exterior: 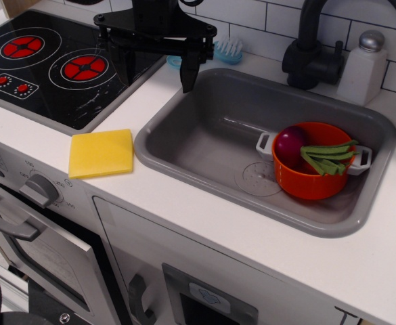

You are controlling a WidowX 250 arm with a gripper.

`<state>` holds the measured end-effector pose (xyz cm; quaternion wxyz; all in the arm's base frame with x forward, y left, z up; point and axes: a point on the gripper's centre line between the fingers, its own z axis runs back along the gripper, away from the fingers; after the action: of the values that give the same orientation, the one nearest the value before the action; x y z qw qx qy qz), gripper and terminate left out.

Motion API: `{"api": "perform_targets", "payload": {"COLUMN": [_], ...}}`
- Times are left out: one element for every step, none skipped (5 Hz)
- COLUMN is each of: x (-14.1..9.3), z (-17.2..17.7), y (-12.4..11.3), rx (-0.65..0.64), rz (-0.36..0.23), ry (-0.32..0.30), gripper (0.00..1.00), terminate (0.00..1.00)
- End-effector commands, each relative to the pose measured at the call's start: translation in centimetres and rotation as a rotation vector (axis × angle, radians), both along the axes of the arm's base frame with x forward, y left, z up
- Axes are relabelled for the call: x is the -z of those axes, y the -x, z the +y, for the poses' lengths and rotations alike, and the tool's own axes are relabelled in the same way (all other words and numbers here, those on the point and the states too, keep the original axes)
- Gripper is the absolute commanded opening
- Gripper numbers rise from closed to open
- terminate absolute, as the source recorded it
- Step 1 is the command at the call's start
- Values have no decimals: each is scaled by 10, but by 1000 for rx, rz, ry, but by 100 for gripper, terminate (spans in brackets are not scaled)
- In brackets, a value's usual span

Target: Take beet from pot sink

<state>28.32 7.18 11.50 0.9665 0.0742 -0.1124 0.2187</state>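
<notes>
Small round magenta toy beet [290, 144], green leaf strips draped right, rests inside the orange-red 2-handled pot [311, 177] at the right of the grey plastic sink [184, 139]. Likely light, stiff, smooth; grasp the ball. The black pincer [156, 59] hovers wide, empty, at the top, just left of centre.

A white countertop [265, 257] runs across the frame, backed at the upper right by a white tiled wall [252, 13]. A black stovetop [55, 68] with red burners fills the upper left. Along the lower left are an oven door [42, 250] and a grey knob [40, 189]. A yellow sponge [101, 153] lies left of centre.
</notes>
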Motion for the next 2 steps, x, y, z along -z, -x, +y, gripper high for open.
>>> {"api": "perform_targets", "payload": {"x": [0,6], "z": [0,-24], "y": [0,-13], "rx": [0,-42], "rz": [0,16], "ry": [0,62], "gripper": [100,100], "terminate": [0,0]}}
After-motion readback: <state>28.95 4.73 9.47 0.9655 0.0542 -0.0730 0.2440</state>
